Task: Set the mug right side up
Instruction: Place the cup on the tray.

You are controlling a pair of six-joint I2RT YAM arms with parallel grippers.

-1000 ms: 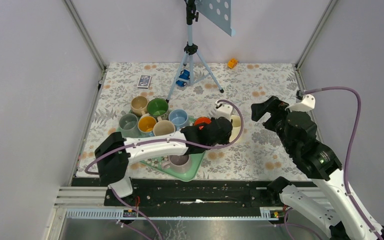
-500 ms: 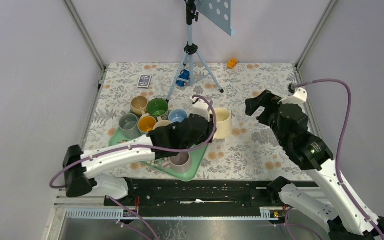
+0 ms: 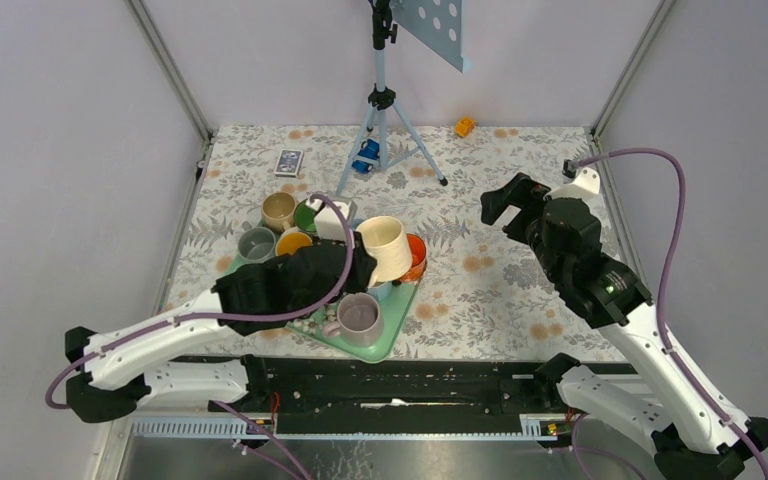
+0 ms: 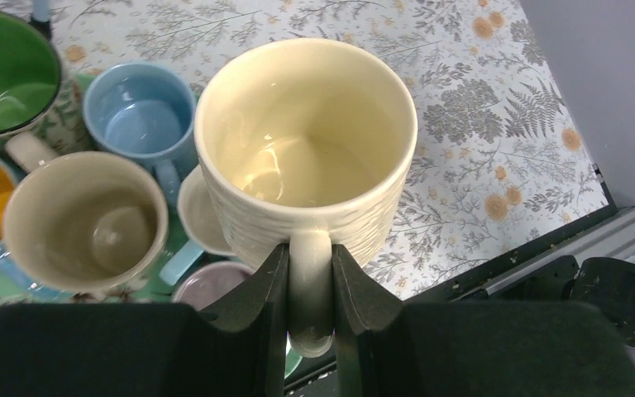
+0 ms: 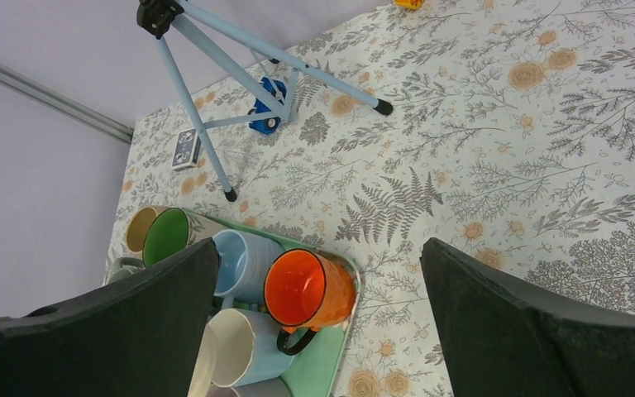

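The cream ribbed mug [image 3: 385, 247] hangs in the air over the right part of the green tray [image 3: 392, 335], mouth up and slightly tilted. In the left wrist view the mug [image 4: 306, 141] shows its empty inside, with its handle [image 4: 310, 273] pinched between the black fingers. My left gripper [image 3: 353, 265] [image 4: 310, 291] is shut on that handle. My right gripper [image 3: 503, 203] [image 5: 318, 248] hovers open above the floral cloth to the right of the tray, holding nothing.
The tray carries upright mugs: green [image 3: 312, 213], beige [image 3: 278, 210], grey [image 3: 257, 243], yellow [image 3: 293, 243], lilac [image 3: 358, 317], and an orange one [image 5: 306, 289] partly under the held mug. A blue tripod [image 3: 380, 100], card deck [image 3: 288, 162] and orange toy [image 3: 465, 126] stand at the back.
The left arm has carried the cream mug leftward from the cloth to above the tray. The right gripper has drifted a little left and back, still open.
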